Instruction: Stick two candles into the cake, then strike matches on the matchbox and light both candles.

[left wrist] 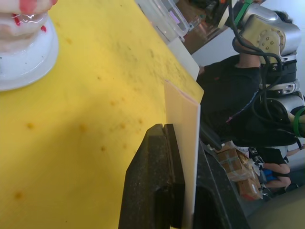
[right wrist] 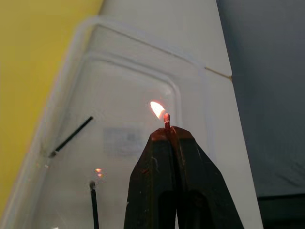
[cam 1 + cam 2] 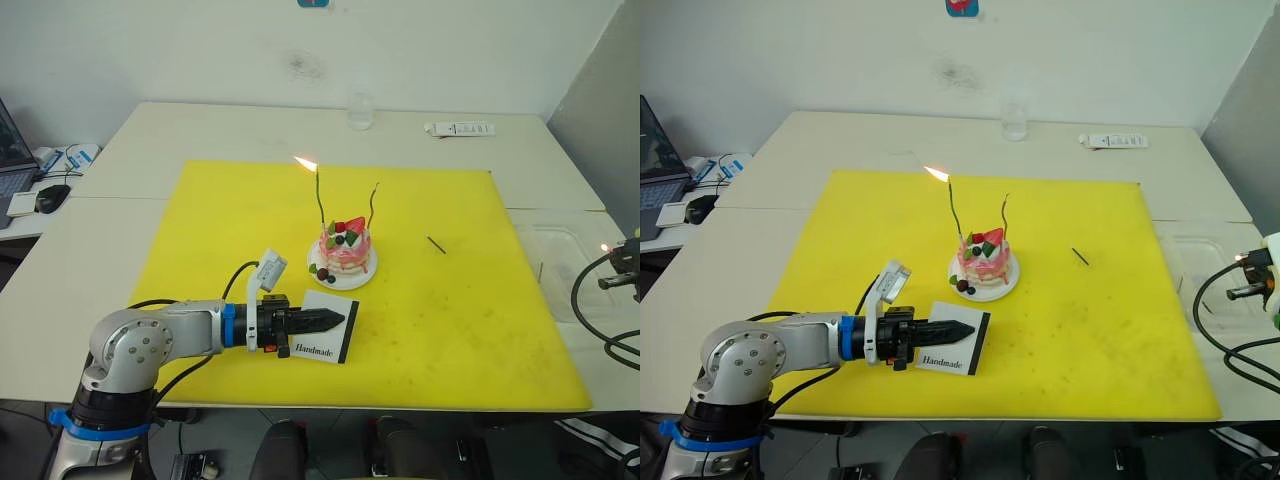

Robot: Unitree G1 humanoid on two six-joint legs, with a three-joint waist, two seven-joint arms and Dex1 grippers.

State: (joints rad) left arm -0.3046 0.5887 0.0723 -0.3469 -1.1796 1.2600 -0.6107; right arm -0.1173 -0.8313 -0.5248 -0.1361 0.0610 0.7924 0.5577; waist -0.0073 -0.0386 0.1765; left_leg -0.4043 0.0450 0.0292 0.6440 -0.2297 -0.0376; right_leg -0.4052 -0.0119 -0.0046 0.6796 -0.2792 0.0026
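One candle (image 3: 319,196) in the cake (image 3: 345,246) burns, the other candle (image 3: 373,205) does not — the right gripper (image 2: 167,128) pinches a lit match (image 2: 166,119) over the clear tray, while the left gripper (image 3: 335,320) clamps the matchbox (image 3: 322,340).

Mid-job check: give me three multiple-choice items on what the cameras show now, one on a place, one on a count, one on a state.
1. Where is the matchbox?
A. on the cake plate
B. on the yellow mat, in the left gripper
C. in the clear tray

2. How many candles stand in the cake?
A. one
B. two
C. three

3. What state is the match in the right gripper?
A. burning
B. unlit
C. dropped

Answers: 1 B, the black fingers close on the white box near the mat's front edge; 2 B, two thin sticks rise from the top, one lit and one unlit; 3 A, a flame sits at its tip over the clear tray.
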